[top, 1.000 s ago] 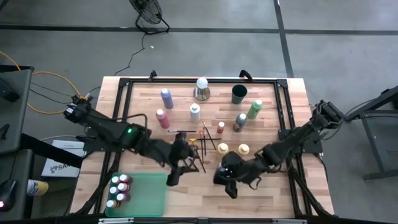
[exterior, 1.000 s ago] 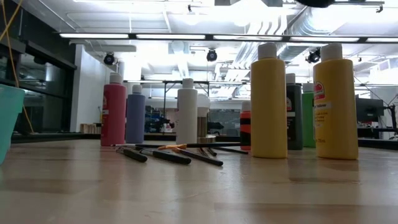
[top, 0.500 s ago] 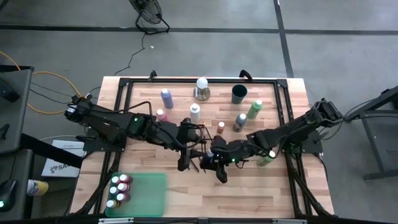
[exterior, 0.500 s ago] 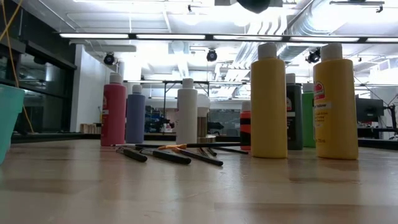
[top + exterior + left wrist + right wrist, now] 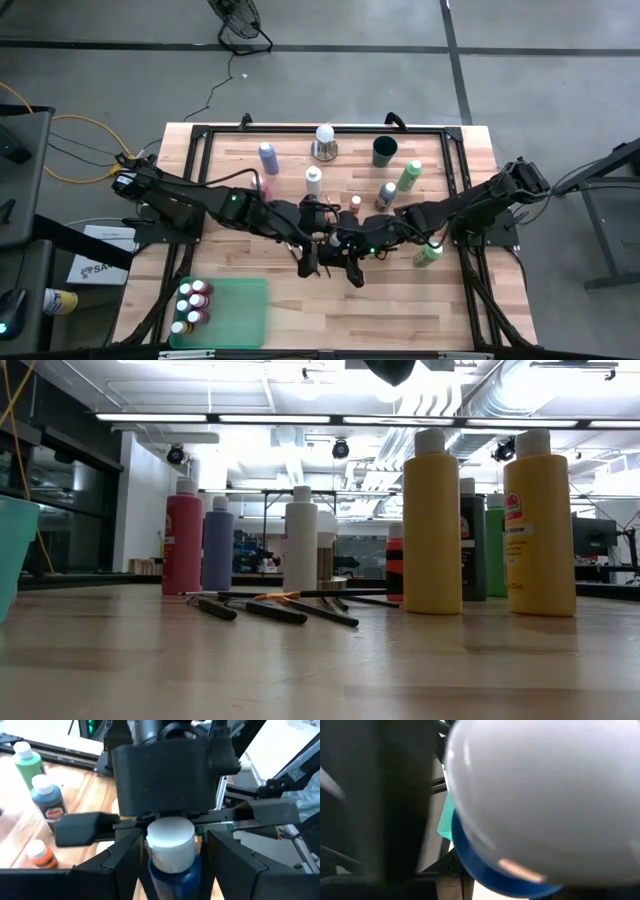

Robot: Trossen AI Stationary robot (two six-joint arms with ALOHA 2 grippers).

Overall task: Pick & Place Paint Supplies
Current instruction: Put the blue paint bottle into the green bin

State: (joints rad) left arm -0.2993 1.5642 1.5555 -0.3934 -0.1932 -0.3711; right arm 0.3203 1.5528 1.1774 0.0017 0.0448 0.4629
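Above mid-table, both arms hide the blue bottle (image 5: 170,865).

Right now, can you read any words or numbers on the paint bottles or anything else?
None can be read.
Yellow bottle: a red logo and small print, too blurred to read.
Teal bottle: a red label, too blurred to read.
White paper below the table's left edge: dark print, too small to read.
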